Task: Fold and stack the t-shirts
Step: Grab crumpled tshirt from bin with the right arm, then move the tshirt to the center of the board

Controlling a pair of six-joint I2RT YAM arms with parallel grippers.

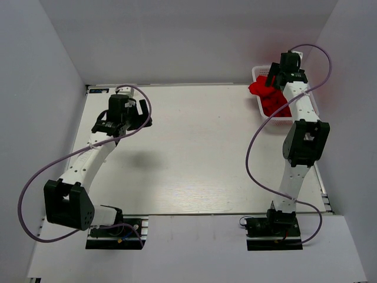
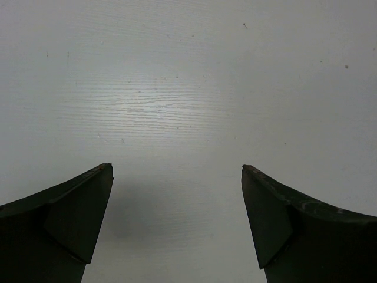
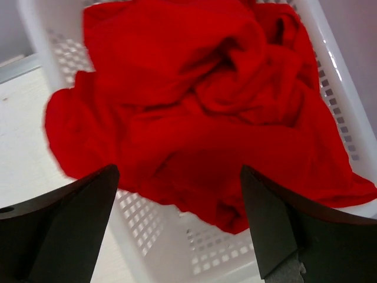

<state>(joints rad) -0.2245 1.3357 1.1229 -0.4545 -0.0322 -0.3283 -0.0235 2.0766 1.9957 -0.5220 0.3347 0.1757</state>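
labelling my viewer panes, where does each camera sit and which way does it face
Top external: fixed above and behind the bases, looking down on the table; left arm and right arm show whole.
Left wrist: on the left arm, facing down at the white tabletop; only the open left gripper shows.
Right wrist: on the right arm, looking down into the white basket of red t-shirts; the open right gripper frames them.
Shared: top external and right wrist both show the basket and t-shirts.
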